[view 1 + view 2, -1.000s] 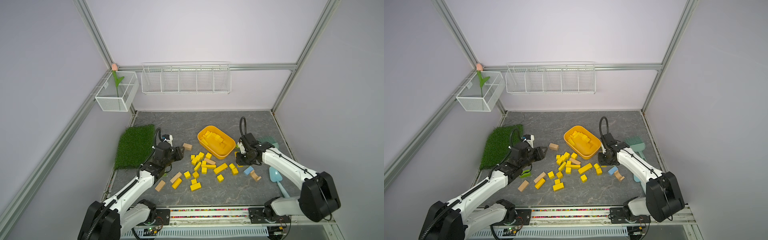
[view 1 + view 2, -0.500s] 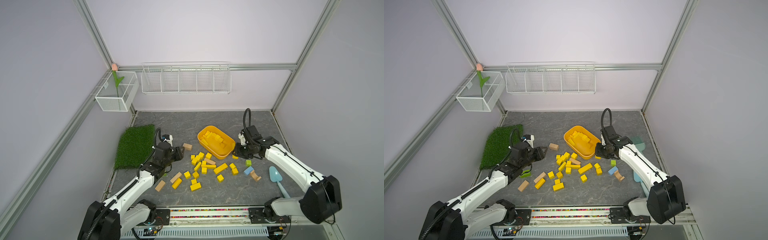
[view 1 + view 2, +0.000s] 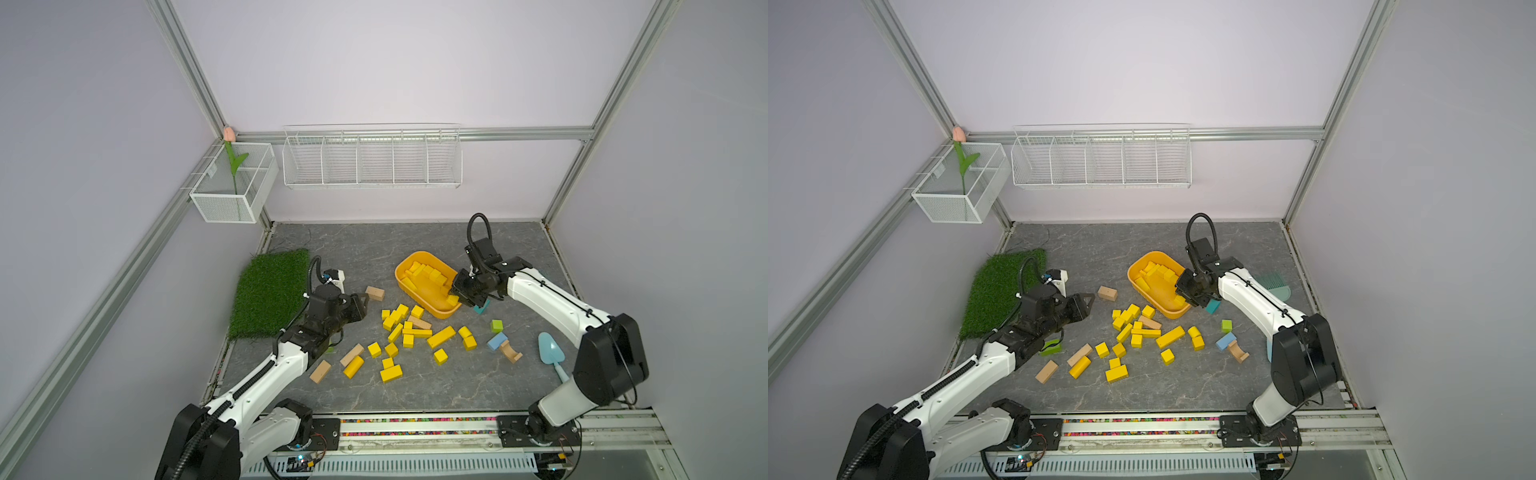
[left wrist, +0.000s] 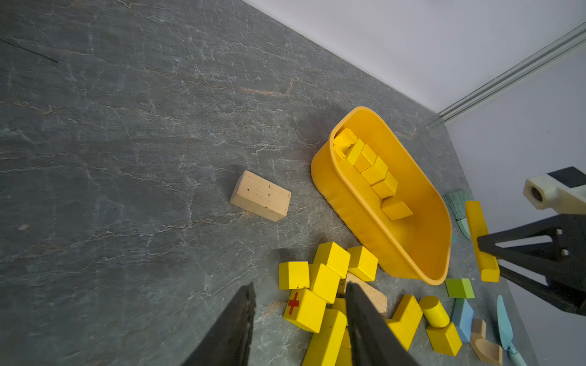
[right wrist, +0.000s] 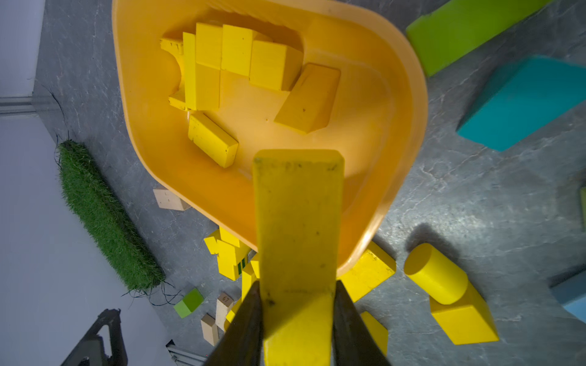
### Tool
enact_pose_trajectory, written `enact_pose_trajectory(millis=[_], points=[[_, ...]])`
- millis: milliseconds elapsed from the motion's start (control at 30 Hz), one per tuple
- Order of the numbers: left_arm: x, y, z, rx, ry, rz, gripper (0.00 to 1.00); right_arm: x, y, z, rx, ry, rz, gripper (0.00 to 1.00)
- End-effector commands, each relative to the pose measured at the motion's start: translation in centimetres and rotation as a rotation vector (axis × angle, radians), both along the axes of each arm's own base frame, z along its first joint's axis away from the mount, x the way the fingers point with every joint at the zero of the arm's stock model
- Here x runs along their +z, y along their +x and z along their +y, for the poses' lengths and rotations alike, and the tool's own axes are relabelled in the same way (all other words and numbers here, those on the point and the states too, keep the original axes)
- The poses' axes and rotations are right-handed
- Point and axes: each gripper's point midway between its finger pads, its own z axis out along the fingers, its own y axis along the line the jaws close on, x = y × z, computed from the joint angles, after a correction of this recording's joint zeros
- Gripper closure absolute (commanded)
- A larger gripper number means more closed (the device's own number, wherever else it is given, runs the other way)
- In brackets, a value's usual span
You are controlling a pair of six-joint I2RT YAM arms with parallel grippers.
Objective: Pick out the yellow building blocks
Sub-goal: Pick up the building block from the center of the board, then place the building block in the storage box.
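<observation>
Right fingers (image 5: 247, 326) shifted over tub (image 5: 406, 104) rim, pinching yellow bar (image 5: 298, 221); teal block (image 5: 520, 104) beside. Left fingers (image 4: 231, 329) spread, empty.

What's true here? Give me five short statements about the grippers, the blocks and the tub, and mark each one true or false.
1. The right gripper grips a long yellow bar above the yellow tub. True.
2. The left gripper holds a tan block. False: its jaws stand open and empty, and the tan block lies on the table, apart from it.
3. Several yellow blocks lie inside the tub. True.
4. The green cube near the right arm lies in the tub. False: it lies on the table, outside the tub.
5. No yellow blocks lie on the table. False: many loose yellow blocks lie beside the tub.
</observation>
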Motion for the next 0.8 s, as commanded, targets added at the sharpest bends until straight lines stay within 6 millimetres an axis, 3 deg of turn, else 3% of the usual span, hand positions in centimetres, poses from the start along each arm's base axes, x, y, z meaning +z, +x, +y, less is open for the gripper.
enact_pose_trajectory(millis=[0, 233, 567, 767], points=[[0.5, -0.1, 0.1, 0.007, -0.025, -0.015, 0.51, 0.2, 0.8, -0.5, -0.099, -0.048, 0.033, 0.77], [0.5, -0.1, 0.2, 0.007, -0.03, -0.019, 0.51, -2.1, 1.3, -1.0, -0.205, -0.092, 0.115, 0.77], [0.6, -0.1, 0.4, 0.013, -0.035, -0.02, 0.51, -5.6, 2.1, -0.2, -0.185, -0.123, 0.196, 0.77], [0.5, -0.1, 0.4, 0.013, -0.038, -0.017, 0.51, -6.6, 2.0, -0.2, -0.194, -0.138, 0.226, 0.77]])
